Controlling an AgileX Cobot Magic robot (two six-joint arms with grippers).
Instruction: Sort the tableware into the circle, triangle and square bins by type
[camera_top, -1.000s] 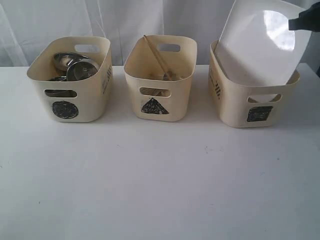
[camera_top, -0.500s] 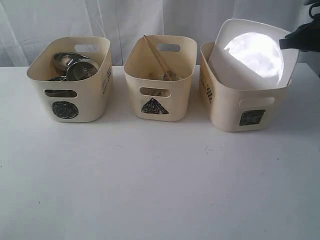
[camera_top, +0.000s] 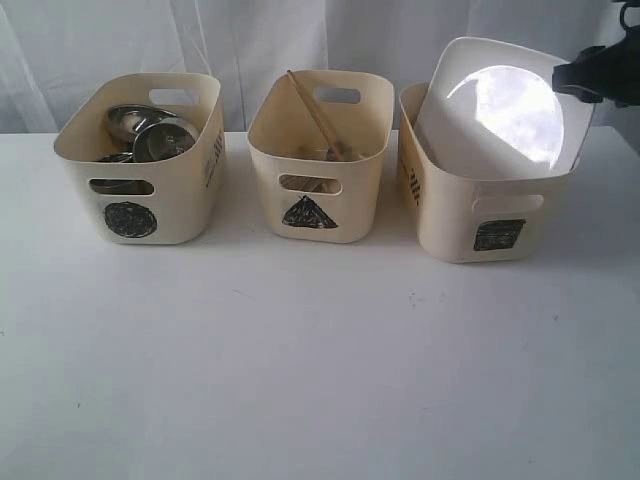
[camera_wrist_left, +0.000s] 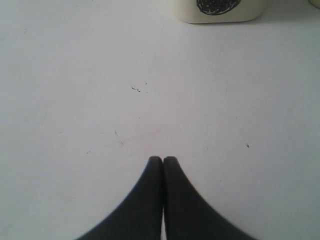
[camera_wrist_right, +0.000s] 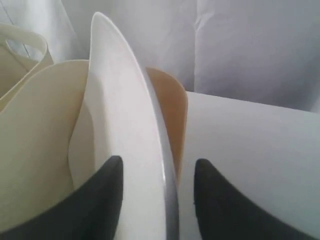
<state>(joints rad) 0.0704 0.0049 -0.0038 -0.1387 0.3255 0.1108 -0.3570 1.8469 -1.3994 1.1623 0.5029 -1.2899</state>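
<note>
The right end effector (camera_wrist_right: 158, 161) is seen at the upper rim of the large white plate (camera_top: 500, 110), its two fingers spread to either side of the rim. A gap is visible between one finger and the plate's edge, so the plate appears to be released rather than clamped. The plate is leant upright inside the square bin (camera_top: 470, 215), near the far right corner of the surface (camera_top: 320, 380), with its upper part showing above the bin.

The left end effector (camera_wrist_left: 163, 160) is closed on nothing, and is held above bare surface in front of the circle bin (camera_top: 150, 205).

The last placement is judged to be finishing. A clear withdrawal from the rim is called for next, without the plate being dragged out.

Compared with a second earlier, the plate has been lowered deeper, and the square bin has been turned and nudged toward the triangle bin (camera_top: 320, 190).
</note>
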